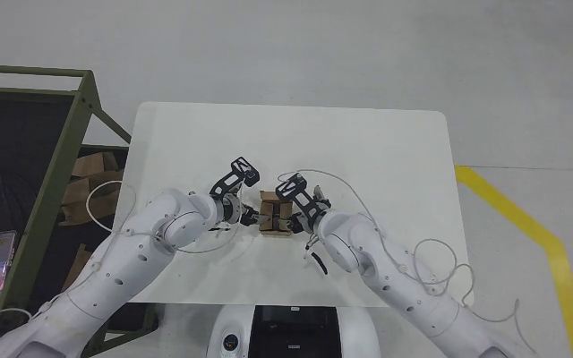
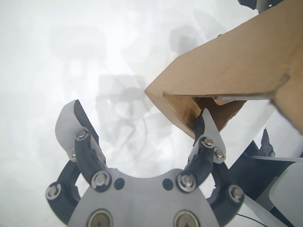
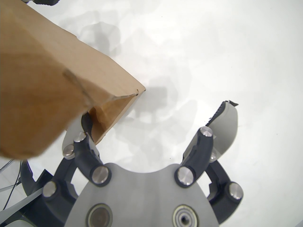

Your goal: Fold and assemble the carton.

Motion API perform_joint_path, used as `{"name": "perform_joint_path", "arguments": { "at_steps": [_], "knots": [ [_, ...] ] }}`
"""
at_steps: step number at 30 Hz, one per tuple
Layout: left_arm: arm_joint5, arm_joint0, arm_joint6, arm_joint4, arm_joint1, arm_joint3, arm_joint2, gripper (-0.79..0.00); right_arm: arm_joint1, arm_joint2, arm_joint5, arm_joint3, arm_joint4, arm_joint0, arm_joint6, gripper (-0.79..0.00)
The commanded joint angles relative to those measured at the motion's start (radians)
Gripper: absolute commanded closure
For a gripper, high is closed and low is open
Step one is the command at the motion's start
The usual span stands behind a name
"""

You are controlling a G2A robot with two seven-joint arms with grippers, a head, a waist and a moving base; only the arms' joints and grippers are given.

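Pictured from above on a white table (image 1: 376, 152), closer to its near edge than its far one: a small brown carton (image 1: 275, 213), partly folded and hemmed in from both sides. At its left, touching it, the left gripper (image 1: 252, 215); at its right, likewise touching, the right gripper (image 1: 296, 215). From the left wrist: jaws released and spread wide, one finger (image 2: 210, 124) tucked inside the carton's open end against a wall, the other finger (image 2: 67, 121) well apart over bare tabletop, clasping nothing. From the right wrist, much the same in mirror: jaws released, one finger (image 3: 71, 135) slipped in at the open end and largely hidden behind a flap, the other (image 3: 227, 121) out in the open, apart from the cardboard. In both wrist views, a folded corner of the carton jutting toward the camera, with a short tear at the crease. Appears to rest on the table, though contact underneath is hard to make out. Beyond the table's left edge: a green frame (image 1: 45, 72), with loose cardboard pieces (image 1: 94, 166) inside it. On the floor to the right: a yellow line (image 1: 510, 210). Looping off both arms: thin white cables (image 1: 394, 237).
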Motion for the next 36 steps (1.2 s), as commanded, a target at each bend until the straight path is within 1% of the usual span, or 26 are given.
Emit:
{"name": "perform_joint_path", "arguments": {
  "at_steps": [1,10,14,19,24,26,30,33,36],
  "knots": [
    [-0.001,0.001,-0.001,0.002,-0.001,0.001,-0.002,-0.785,-0.003,0.001,-0.001,0.004,-0.001,0.001,0.004,-0.785],
    [-0.008,0.004,0.001,0.003,-0.009,0.009,-0.007,-0.785,-0.014,0.009,-0.006,0.010,-0.009,-0.001,0.012,-0.785],
    [-0.011,0.010,0.013,-0.002,-0.010,0.007,-0.022,-0.785,-0.016,0.019,-0.010,0.000,-0.016,-0.011,0.000,-0.785],
    [-0.014,0.034,0.031,-0.011,-0.005,-0.009,-0.063,-0.785,-0.015,0.039,-0.018,-0.024,-0.028,-0.035,-0.017,-0.785],
    [-0.018,0.074,0.049,-0.021,0.004,-0.024,-0.122,-0.785,-0.010,0.065,-0.034,-0.051,-0.037,-0.063,-0.033,-0.785],
    [-0.019,0.090,0.060,-0.033,0.008,-0.026,-0.148,-0.785,-0.008,0.078,-0.052,-0.064,-0.028,-0.077,-0.045,-0.785],
    [-0.028,0.119,0.092,-0.073,0.011,-0.013,-0.195,-0.785,0.000,0.110,-0.143,-0.076,0.004,-0.096,-0.069,-0.785],
    [-0.025,0.127,0.113,-0.096,0.010,0.001,-0.209,-0.785,0.006,0.123,-0.190,-0.084,0.001,-0.108,-0.067,-0.785],
    [-0.009,0.120,0.129,-0.109,0.005,0.012,-0.207,-0.785,0.009,0.134,-0.242,-0.083,0.013,-0.111,-0.066,-0.785]
  ]
}}
